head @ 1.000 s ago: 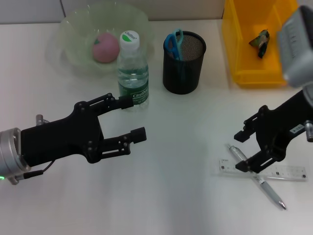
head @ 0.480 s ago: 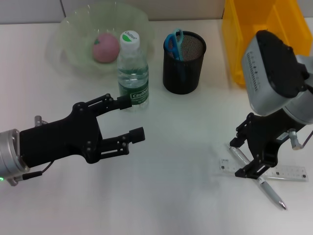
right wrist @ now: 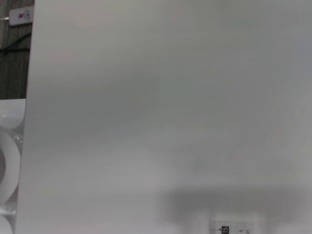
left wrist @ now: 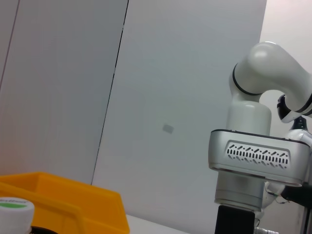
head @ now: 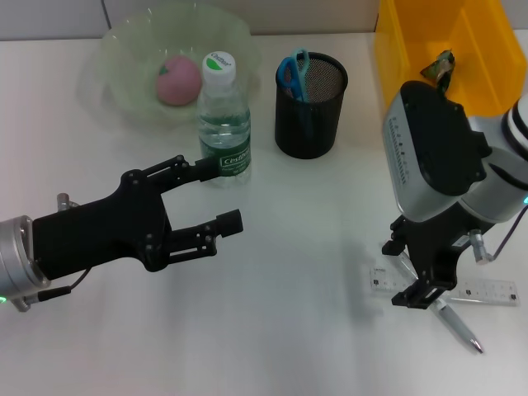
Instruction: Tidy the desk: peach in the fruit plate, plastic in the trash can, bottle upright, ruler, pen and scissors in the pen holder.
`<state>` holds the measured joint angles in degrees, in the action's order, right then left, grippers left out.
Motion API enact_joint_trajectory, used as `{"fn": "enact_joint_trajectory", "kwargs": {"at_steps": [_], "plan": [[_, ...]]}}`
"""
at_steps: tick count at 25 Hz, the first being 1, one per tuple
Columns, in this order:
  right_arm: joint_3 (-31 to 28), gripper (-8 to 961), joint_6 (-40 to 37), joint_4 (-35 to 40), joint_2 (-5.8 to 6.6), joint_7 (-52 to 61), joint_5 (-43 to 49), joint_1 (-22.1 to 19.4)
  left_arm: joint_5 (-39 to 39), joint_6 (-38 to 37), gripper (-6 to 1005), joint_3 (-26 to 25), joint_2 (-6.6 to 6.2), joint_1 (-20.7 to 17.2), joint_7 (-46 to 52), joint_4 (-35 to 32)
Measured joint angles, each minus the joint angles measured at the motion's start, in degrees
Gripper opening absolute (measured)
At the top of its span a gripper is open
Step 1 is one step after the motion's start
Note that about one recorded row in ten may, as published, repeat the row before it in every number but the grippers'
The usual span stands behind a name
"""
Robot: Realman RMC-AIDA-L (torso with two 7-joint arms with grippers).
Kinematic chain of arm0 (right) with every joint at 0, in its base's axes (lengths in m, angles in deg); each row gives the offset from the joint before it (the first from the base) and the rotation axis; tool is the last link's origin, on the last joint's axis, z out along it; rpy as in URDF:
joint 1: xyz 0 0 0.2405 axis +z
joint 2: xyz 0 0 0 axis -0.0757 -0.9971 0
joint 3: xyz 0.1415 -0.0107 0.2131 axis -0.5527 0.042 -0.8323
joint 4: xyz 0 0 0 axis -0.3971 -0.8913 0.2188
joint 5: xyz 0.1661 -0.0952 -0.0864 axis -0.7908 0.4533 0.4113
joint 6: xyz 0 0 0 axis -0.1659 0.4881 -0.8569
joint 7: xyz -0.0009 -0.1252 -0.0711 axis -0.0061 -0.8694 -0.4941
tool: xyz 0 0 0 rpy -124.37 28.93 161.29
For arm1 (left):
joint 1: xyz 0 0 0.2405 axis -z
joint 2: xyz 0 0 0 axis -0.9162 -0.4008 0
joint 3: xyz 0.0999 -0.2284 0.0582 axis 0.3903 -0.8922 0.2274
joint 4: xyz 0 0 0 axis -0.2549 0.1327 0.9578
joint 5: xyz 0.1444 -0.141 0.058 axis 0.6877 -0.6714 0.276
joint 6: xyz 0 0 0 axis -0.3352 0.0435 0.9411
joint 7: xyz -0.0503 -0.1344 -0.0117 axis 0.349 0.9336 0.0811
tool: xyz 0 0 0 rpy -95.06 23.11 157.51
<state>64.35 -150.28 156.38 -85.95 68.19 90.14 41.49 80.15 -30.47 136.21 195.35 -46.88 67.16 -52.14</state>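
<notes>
Head view: right gripper [head: 403,272] spread open over the pen [head: 441,309] and ruler [head: 487,290]; left gripper [head: 216,191] open beside the upright bottle [head: 223,124]. Right wrist view: ruler edge only

1. Left gripper [head: 210,194]: matte black linkage fingers with small screws at the pivots, on a black body.
2. Left wrist [head: 16,262]: silver metal collar with a green light and a thin black cable beneath.
3. Right arm [head: 433,153]: glossy grey-white housing with a row of vent slots; black band at a joint.
4. Right gripper [head: 404,272]: black linkage fingers below the housing, silver knobs and a thin cable alongside.
</notes>
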Motion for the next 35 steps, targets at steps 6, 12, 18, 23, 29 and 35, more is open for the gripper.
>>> {"fn": "enact_joint_trajectory", "kwargs": {"at_steps": [6, 12, 18, 23, 29, 35], "plan": [[2.13, 693, 2.01, -0.78, -0.09, 0.8, -0.05, 0.06, 0.0, 0.13, 811, -0.01, -0.03, 0.15, 0.0, 0.02], [4.17, 690, 3.55, -1.81, -0.09, 2.06, -0.16, 0.27, 0.0, 0.5, 811, 0.0, -0.03, 0.08, 0.0, 0.03], [5.4, 688, 4.99, -3.43, -0.09, 2.46, -0.21, 0.32, 0.0, 0.83, 811, 0.0, -0.02, 0.12, 0.0, 0.02], [6.07, 686, 5.67, -3.66, -0.09, 3.04, -0.23, 0.3, 0.0, 0.94, 811, 0.0, -0.02, 0.16, 0.0, 0.03], [7.99, 614, 6.23, -4.35, -0.09, 3.09, 0.01, 0.33, 0.0, 0.94, 811, 0.0, -0.02, -0.02, 0.0, 0.02], [7.76, 473, 6.69, -4.03, -0.09, 3.15, 0.04, 0.1, 0.0, 0.93, 811, 0.01, -0.02, -0.07, 0.0, 0.02]]}}
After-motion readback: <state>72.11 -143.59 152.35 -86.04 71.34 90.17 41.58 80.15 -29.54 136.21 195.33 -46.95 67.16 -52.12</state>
